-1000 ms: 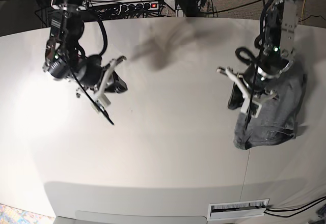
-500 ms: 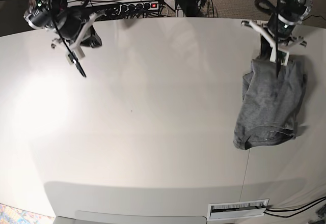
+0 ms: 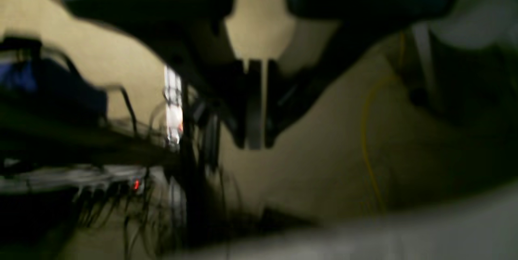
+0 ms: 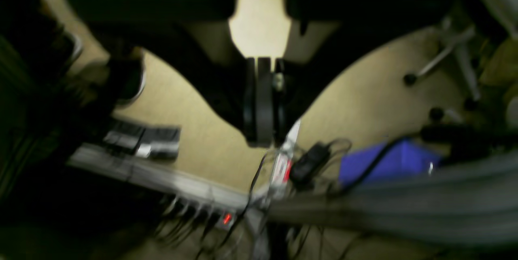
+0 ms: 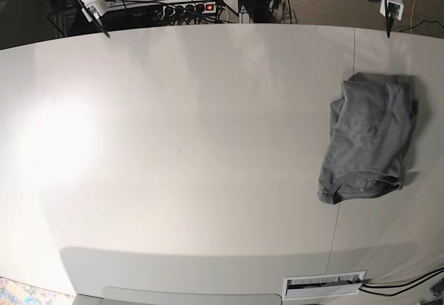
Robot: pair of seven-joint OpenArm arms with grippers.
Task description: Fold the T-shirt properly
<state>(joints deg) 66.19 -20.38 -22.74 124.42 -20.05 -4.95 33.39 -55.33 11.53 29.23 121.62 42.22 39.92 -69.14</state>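
Counter (image 5: 173,152) fills most of your base view, a broad white surface with a seam running down its right part. On that right part, across the seam and near the edge, lies the T-shirt (image 5: 368,138): grey, folded into a compact, roughly rectangular bundle that runs from the far side toward you, with a hemmed edge curling at its near end. Nothing touches it.

Both arms sit high at the far edge of your base view, well apart from the shirt. Your left claw (image 5: 388,3) shows at the top right corner, only its white tip and a dark finger in frame. Your right claw (image 5: 90,3) shows at the top left, over the power strip (image 5: 184,7) with its red light.

Your wrist views are blurred. In the left one, the left claw (image 3: 255,108) has its dark fingers pressed together with nothing between them. In the right one, the right claw (image 4: 262,102) is likewise pressed together and empty, above cables and a blue box (image 4: 388,163).
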